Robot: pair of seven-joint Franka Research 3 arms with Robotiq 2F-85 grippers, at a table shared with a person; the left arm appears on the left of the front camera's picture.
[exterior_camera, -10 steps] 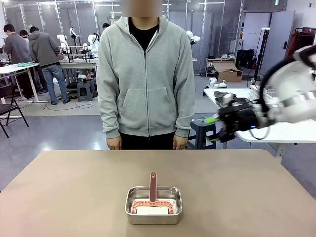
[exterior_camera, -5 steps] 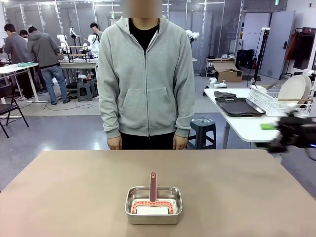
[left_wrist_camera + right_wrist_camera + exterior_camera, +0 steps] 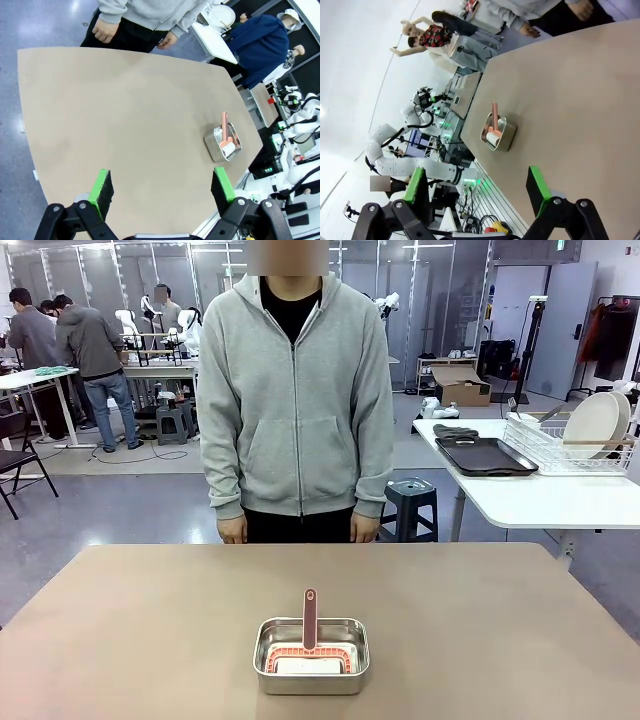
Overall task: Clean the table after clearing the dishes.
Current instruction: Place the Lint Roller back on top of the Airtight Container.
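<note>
The tan-brown table [image 3: 150, 620] carries a small steel pan [image 3: 311, 655] near its front middle, with a red-handled tool standing in it. The dishes, white plates [image 3: 592, 423], stand upright in a wire rack on the white side table at the right, next to a dark tray [image 3: 485, 456]. My left gripper [image 3: 162, 189] hangs open high above the table [image 3: 125, 110], the pan [image 3: 223, 144] far off to its right. My right gripper [image 3: 476, 186] is also open and empty, raised over the table [image 3: 570, 100] with the pan [image 3: 497, 132] well ahead of it.
A person in a grey hoodie [image 3: 295, 390] stands at the table's far edge, hands down at the sides. The white side table [image 3: 540, 502] is beyond the right corner, with a stool [image 3: 408, 502] beside it.
My right arm has pulled back from over the white side table and swung out of the front view to the right. The pan and the person have not moved.
</note>
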